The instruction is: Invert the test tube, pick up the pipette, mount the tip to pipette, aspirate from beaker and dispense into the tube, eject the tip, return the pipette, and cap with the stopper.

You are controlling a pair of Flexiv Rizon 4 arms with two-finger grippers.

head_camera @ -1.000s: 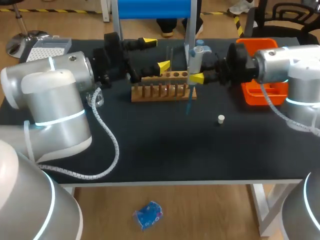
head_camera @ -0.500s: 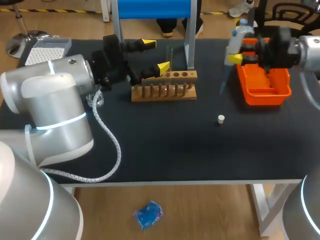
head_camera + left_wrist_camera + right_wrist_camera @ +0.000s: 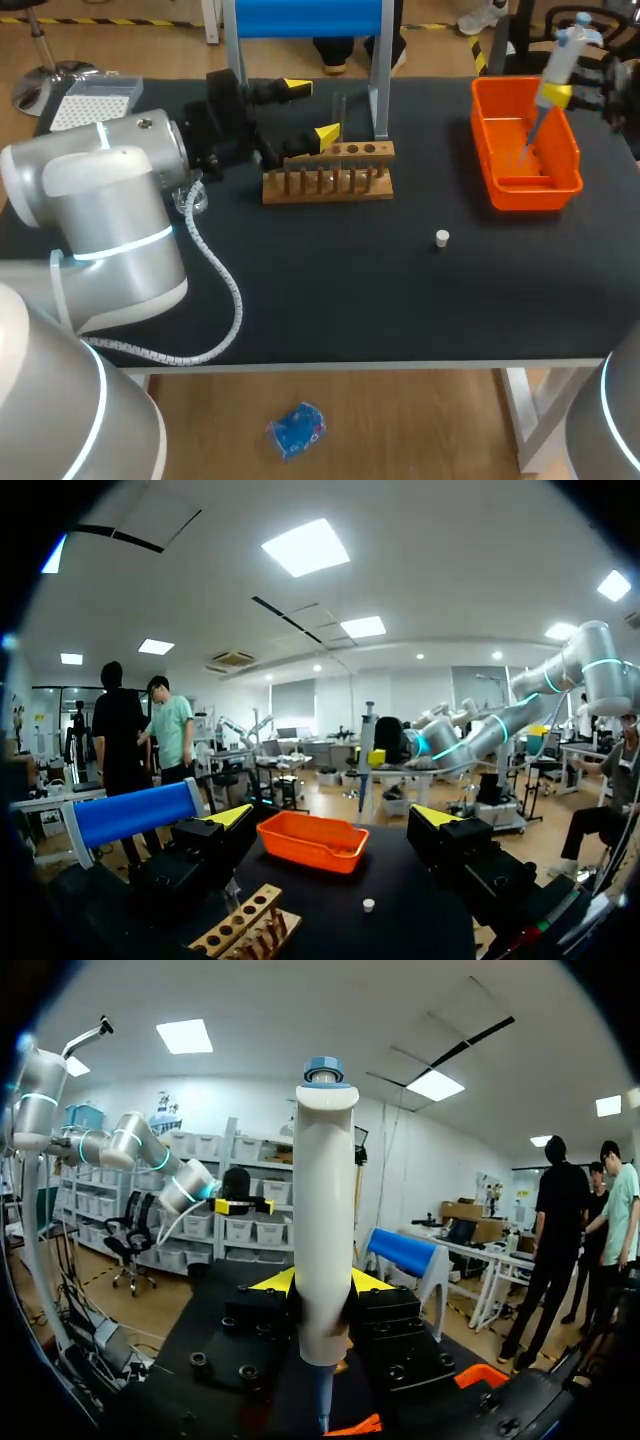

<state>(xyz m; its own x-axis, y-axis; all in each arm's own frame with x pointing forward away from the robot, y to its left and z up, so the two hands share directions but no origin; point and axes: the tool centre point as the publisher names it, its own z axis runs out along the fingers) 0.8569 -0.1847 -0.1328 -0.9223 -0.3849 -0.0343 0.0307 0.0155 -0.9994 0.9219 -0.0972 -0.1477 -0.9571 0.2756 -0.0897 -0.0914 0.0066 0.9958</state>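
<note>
The right hand (image 3: 553,96), gripping the pipette (image 3: 566,45), has moved from the wooden rack (image 3: 328,185) to above the orange tray (image 3: 530,197), with the tip (image 3: 530,135), which seems still on, hanging below the hand, likely ready to drop off.

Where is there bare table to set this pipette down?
The widest bare patch is the table's near half, between the wooden rack, the stopper and the front edge. A narrower lane runs between rack and orange bin. Crowded: back left, where the left gripper's open fingers hover by the rack and blue stand.
</note>
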